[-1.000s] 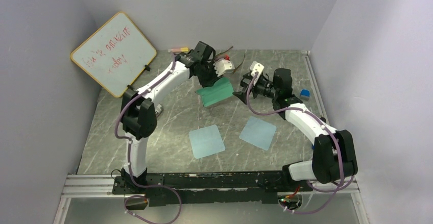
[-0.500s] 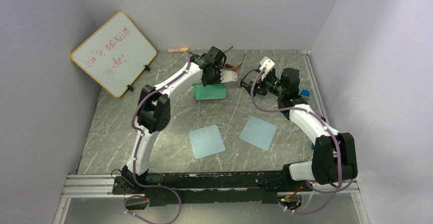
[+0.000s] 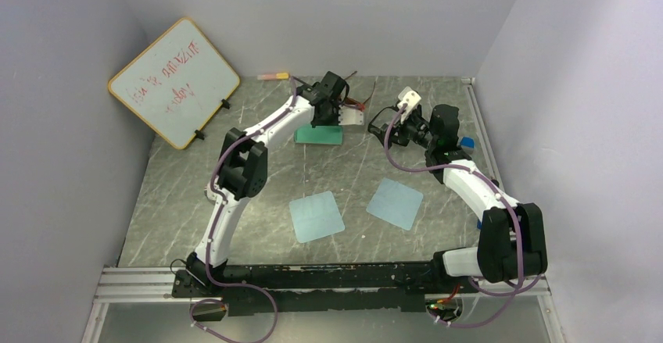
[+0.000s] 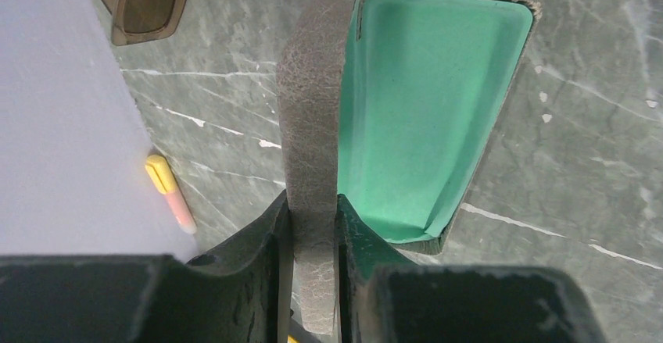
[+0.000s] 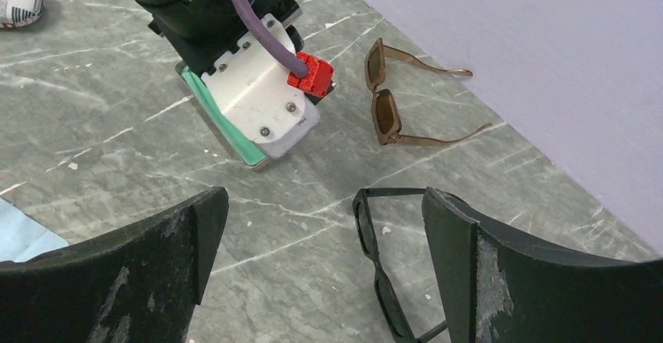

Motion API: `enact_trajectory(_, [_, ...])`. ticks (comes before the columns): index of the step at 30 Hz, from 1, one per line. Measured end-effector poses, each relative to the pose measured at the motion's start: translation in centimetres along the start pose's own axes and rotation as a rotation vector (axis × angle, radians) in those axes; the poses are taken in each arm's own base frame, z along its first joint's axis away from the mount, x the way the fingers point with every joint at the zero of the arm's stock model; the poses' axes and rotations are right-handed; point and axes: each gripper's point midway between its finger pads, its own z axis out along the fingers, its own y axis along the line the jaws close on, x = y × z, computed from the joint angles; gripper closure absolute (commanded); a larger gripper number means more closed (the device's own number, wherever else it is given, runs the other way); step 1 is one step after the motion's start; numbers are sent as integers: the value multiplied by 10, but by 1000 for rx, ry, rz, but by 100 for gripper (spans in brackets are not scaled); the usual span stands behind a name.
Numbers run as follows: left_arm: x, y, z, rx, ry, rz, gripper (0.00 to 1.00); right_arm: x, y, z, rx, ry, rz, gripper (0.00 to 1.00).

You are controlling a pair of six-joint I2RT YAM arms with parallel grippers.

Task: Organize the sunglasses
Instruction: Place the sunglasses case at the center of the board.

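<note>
- A whiteboard [image 3: 173, 82] with red writing leans against the left wall, at the far left of the worktop [image 3: 258, 187].
- A yellow and pink marker [image 4: 168, 191] lies at the foot of the back wall, left of my left arm.
- My left end effector [image 4: 313, 226] is narrowed onto the case [image 4: 422, 108]. Its fingers [image 4: 270, 237] pinch one grey-brown wall from both sides. The case is open, its green lining facing my wrist camera. I cannot tell whether it rests on the worktop or hangs just above it.
- Nearer my bases, two pale blue cloths [image 3: 316, 216] lie flat on the worktop, apart from each other and well apart from the case.
- The brown sunglasses [image 5: 383, 114] sit by the back wall with arms unfolded, just right of the case and not touching it.
- The black sunglasses [image 5: 366, 230] lie on the worktop nearer to me than the brown pair, also with arms unfolded. They are just inside one finger of my right end effector, which hides part of the frame.
- My right end effector [image 5: 324, 202] is spread wide above the worktop and grips nothing. It faces the left end effector and both pairs.
- A small blue object [image 3: 467, 144] sits near the right wall, behind my right arm.
</note>
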Motion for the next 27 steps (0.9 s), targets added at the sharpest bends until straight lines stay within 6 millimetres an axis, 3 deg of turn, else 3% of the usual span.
enact_trajectory(14, [3, 12, 3, -49, 8, -8, 77, 1, 5, 0, -24, -4, 3, 0])
enact_trajectory(27, [11, 19, 13, -69, 13, -37, 62, 1, 5, 0, -25, -4, 3, 0])
